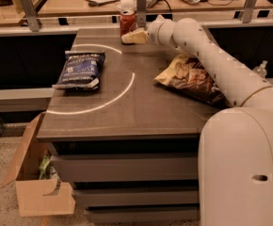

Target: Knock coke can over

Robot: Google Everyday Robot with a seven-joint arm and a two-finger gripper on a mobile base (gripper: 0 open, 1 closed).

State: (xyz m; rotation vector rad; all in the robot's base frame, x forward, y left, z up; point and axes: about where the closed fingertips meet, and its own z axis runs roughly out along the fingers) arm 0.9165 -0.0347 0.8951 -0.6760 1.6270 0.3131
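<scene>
The red coke can [126, 20] with a silver top stands upright at the far edge of the grey table [127, 107], left of centre. My gripper [130, 37] reaches in from the right on the long white arm [212, 55]. Its tip is right at the base of the can, in front of it and low over the table. I cannot tell whether it touches the can.
A dark blue chip bag [81, 69] lies on the left of the table. A brown-and-yellow chip bag [193, 79] lies on the right, partly under my arm. A rail with posts [141, 1] runs behind the table. An open cardboard box [37, 182] sits on the floor at the left.
</scene>
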